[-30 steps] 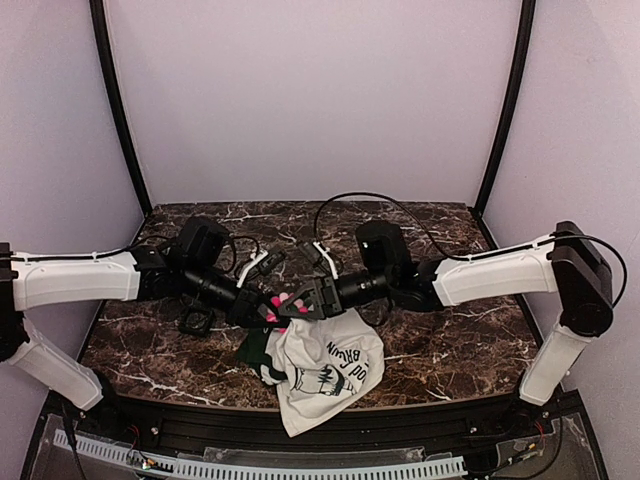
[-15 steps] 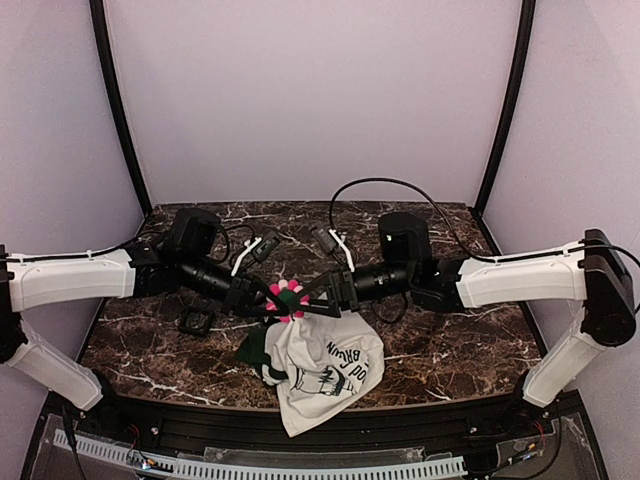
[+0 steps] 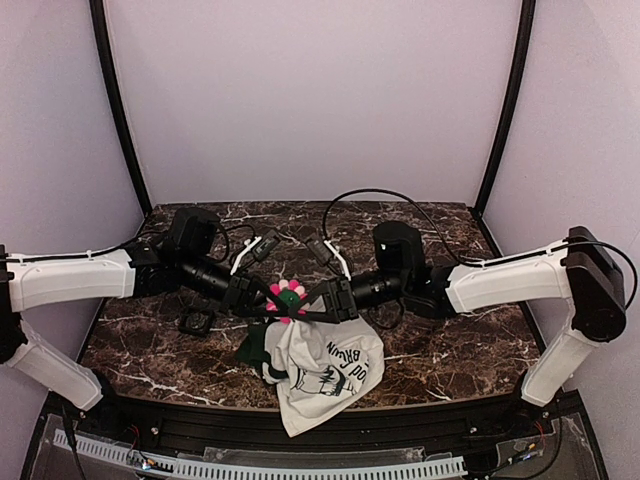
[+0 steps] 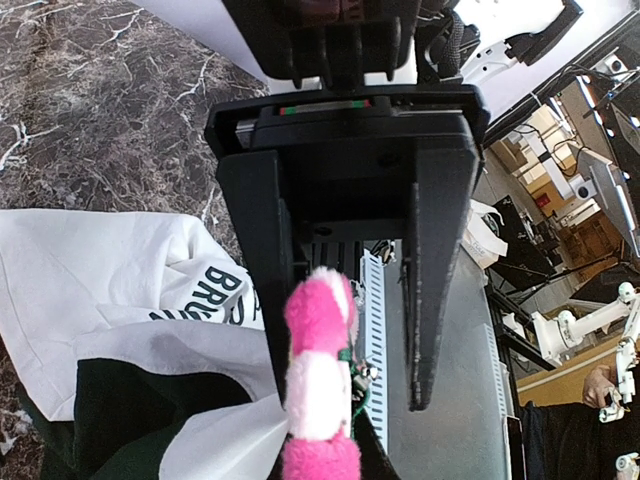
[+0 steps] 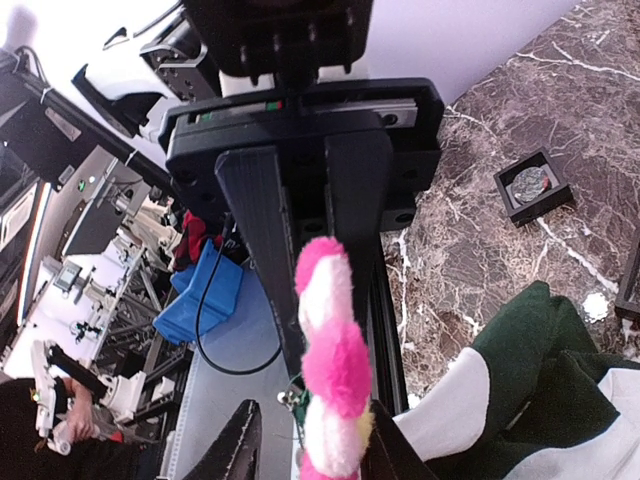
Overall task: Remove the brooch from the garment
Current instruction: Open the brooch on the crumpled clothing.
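**Top view.** The desk (image 3: 440, 340) fills the lower middle of the frame. The T-shirt (image 3: 325, 365) lies at the desk's near edge, lower centre, with its lowest tip reaching past that edge. The brooch (image 3: 287, 298) sits just above the T-shirt's upper left part, between the left gripper (image 3: 258, 298) on its left and the right gripper (image 3: 318, 300) on its right. A frame (image 3: 197, 322) lies on the desk left of the T-shirt.

**Left wrist view.** The brooch is at lower centre, the right gripper above it, and the T-shirt at lower left.

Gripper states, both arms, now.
Left gripper: shut at the brooch, where the garment hangs; which it pinches cannot be told.
Right gripper: open, jaws either side of the brooch, not gripping it.
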`<state>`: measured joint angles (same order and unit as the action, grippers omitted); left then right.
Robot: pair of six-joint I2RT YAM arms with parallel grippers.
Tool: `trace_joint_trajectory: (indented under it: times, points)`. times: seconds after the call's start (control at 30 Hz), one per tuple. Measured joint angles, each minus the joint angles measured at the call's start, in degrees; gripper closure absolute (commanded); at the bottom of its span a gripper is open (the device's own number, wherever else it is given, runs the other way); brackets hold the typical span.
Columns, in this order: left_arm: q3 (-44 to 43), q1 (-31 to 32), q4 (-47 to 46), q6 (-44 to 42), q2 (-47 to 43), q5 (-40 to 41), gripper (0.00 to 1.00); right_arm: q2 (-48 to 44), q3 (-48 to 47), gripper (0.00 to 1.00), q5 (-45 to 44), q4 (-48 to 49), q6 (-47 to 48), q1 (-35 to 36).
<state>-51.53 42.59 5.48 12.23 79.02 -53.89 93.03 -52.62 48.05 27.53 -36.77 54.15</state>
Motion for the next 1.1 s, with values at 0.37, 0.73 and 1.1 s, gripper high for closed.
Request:
trace_joint_trajectory:
  times: [0.37,0.73,1.1]
  points:
    - [0.0,0.0,0.0,0.0,-0.1,0.5,0.99,-0.1,2.6,0.87,0.1,3.5,-1.7,-0.5]
    - [0.0,0.0,-0.1,-0.3,-0.2,1.0,0.82,-0.5,2.9,1.00,-2.0,3.2,-2.9,-0.8]
    - [-0.2,0.0,-0.2,-0.1,-0.7,3.0,0.36,-1.3,3.2,1.00,-5.4,4.0,-4.5,-1.0]
